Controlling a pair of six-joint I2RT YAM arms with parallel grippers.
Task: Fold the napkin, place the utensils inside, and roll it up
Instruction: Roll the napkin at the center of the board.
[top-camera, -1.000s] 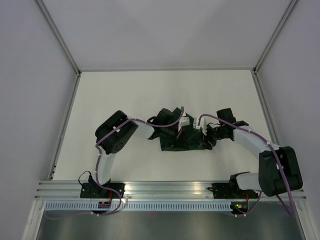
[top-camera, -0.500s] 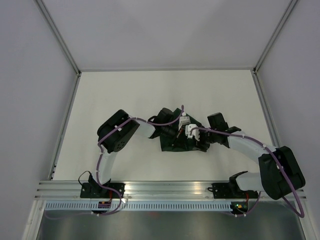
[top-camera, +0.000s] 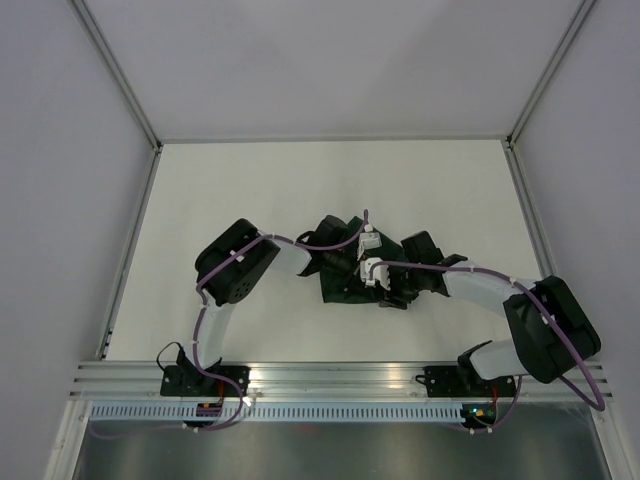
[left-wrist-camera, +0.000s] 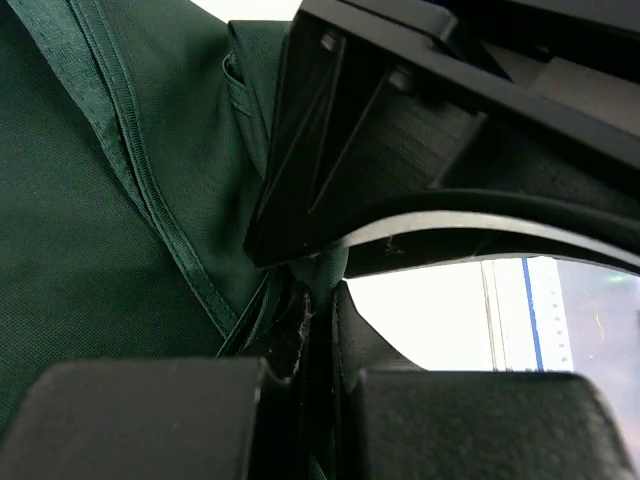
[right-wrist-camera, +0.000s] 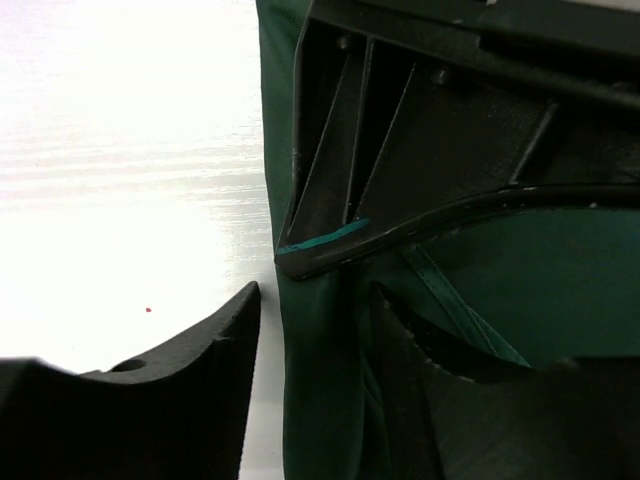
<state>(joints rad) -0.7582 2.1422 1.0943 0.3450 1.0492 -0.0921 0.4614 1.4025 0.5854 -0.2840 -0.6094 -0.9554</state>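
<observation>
Overhead and wrist views of two arms meeting over the napkin (top-camera: 345, 290), a dark green cloth lying bunched and folded on the white tabletop (top-camera: 300, 190), roughly midway across it and nearer the arm bases than the far wall. The left arm (top-camera: 235, 270) reaches the napkin from its left side, the right arm (top-camera: 545, 325) from its right, so that both wrists crowd above the cloth, close together, with purple cables (top-camera: 330, 243) looping over them. Left wrist view: the left gripper (left-wrist-camera: 315, 350) has its jaws pressed together on a thin raised fold of the napkin – only a narrow sliver of green shows between the two dark pads – while a hemmed edge of the cloth (left-wrist-camera: 140, 190) runs diagonally across the fabric beyond. A black ribbed housing (left-wrist-camera: 420, 130) fills the space just above this pinch (it hides the napkin's far part). Right wrist view: the right gripper (right-wrist-camera: 320, 330) has its jaws spread astride the napkin's edge – one finger (right-wrist-camera: 150, 400) over bare tabletop just beside the cloth, apart from it by a thin white strip, the other finger (right-wrist-camera: 480, 410) above the green fabric. A second black housing (right-wrist-camera: 430, 130) sits over the napkin just ahead of these jaws.
</observation>
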